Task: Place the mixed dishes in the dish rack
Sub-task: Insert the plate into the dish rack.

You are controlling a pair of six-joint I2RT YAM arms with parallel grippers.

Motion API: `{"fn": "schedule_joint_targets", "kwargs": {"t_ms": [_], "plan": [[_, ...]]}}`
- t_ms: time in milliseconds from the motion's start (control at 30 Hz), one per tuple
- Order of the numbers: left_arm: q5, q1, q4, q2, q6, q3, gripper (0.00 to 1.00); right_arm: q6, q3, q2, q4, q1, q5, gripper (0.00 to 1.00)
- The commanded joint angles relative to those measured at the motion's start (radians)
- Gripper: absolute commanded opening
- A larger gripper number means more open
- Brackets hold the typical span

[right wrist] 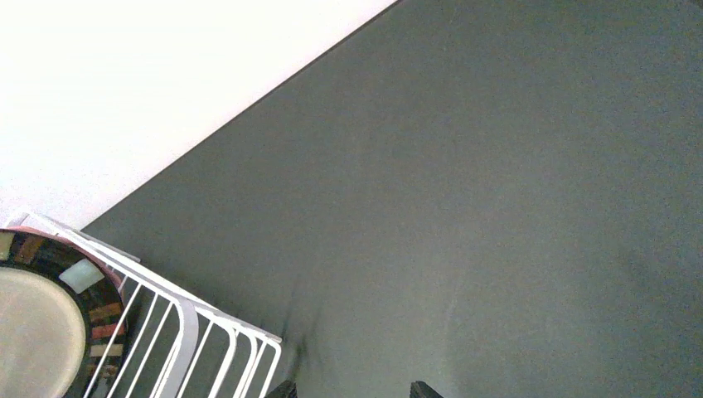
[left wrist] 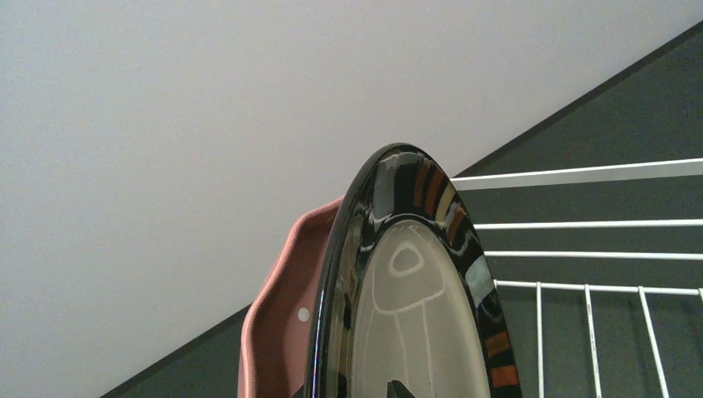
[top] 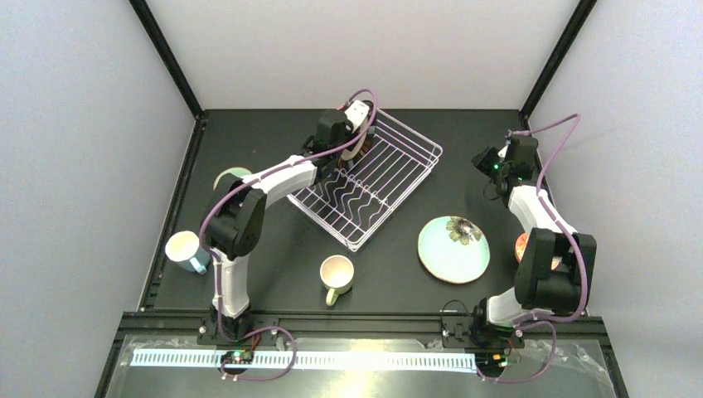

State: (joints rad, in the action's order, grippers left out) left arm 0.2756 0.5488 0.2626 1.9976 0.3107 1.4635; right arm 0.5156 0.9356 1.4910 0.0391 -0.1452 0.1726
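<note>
Top external view gives the whole layout. White wire rack (top: 377,178) sits skewed at centre-top of the dark surface (top: 273,274), w/ the left claw (top: 351,143) at its upper-left corner. Loose dishes show only here, all outside the rack:
- green bowl (top: 230,177) at left, partly behind the left arm
- blue mug (top: 186,250) at lower left
- cream mug (top: 337,274) below the rack
- flowered plate (top: 453,247) to the rack's lower right
- orange bowl (top: 522,245) at right, mostly hidden behind the right arm

Left wrist view adds what the top view can't resolve. Dark-rimmed plate (left wrist: 414,315) stands on edge in the rack, w/ a pink plate (left wrist: 278,332) just behind it and rack wires at frame right. Left claw is clamped on the dark-rimmed plate. One fingertip (left wrist: 399,388) shows against the plate's face at the bottom edge; the other is hidden behind the plate.

Right wrist view: right claw (right wrist: 352,390) has its fingers apart, only the tips in frame at the bottom edge. Nothing btwn them, bare surface beneath. The dark-rimmed plate and a rack corner sit at lower left of this frame, well apart from the tips.
</note>
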Motion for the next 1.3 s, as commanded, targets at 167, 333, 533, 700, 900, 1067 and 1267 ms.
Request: {"fn": "schedule_joint_targets", "kwargs": {"t_ms": [167,333,533,700,900,1067,1267], "plan": [[0.05,-0.002,0.036,-0.041,-0.015,0.054,0.46,-0.008,0.03,-0.021,0.013,0.006,-0.022,0.78],[0.081,-0.002,0.055,-0.066,-0.022,0.046,0.48,-0.012,0.032,-0.014,0.015,0.006,-0.02,0.78],[0.11,-0.005,0.065,-0.079,-0.024,0.044,0.49,-0.018,0.031,-0.011,0.013,0.005,-0.016,0.78],[0.156,-0.005,0.102,-0.108,-0.032,0.028,0.49,-0.024,0.043,-0.014,0.023,0.006,-0.014,0.78],[0.234,-0.005,0.079,-0.165,-0.104,0.032,0.49,-0.031,0.068,-0.012,0.062,0.005,-0.014,0.78],[0.266,-0.005,-0.075,-0.224,-0.213,0.111,0.52,-0.035,0.136,0.001,0.156,0.006,-0.023,0.78],[0.235,0.0,-0.323,-0.284,-0.425,0.223,0.53,-0.054,0.199,-0.017,0.276,0.006,-0.048,0.82]]}}
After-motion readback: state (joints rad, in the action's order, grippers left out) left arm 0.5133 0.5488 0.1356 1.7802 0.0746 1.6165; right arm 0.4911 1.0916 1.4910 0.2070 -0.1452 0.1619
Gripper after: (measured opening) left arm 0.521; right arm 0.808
